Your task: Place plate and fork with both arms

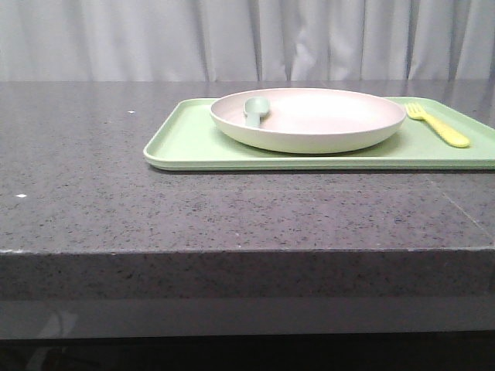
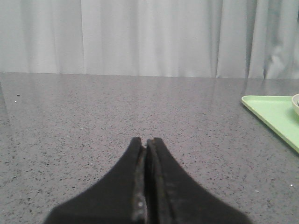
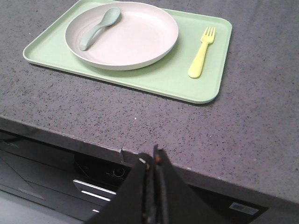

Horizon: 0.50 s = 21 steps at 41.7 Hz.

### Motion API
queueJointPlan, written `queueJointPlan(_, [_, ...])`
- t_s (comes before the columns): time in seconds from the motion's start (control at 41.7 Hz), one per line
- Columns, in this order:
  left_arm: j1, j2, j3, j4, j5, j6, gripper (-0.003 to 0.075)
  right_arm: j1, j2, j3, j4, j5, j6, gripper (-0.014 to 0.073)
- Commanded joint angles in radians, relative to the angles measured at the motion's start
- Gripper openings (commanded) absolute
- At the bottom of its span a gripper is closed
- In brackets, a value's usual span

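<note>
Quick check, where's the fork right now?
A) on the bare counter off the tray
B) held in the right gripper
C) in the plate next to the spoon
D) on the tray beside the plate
D: the fork lies flat on the tray, apart from the plate; only the spoon sits in the plate, and the right gripper is shut on nothing, back at the counter edge.

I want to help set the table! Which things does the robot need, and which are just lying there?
Needed for the job:
- the large round pinkish-cream plate
- the small pale-yellow plastic fork, lying beside the plate

Just lying about:
- the grey-green spoon, resting in the plate
- the flat rectangular light-green tray under everything
</note>
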Motion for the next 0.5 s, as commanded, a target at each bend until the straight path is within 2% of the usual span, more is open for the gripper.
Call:
queueJointPlan(0.0, [-0.007,-0.025,0.009,-0.006,-0.089,0.001,-0.0020,-0.001,0.012,-0.022,-0.009,-0.071,-0.005,-0.0118])
queueJointPlan(0.48, [-0.007,-0.025,0.009,-0.009,-0.087,-0.014,-0.0020,-0.001,0.012,-0.022,-0.009,-0.071,-0.005,-0.0118])
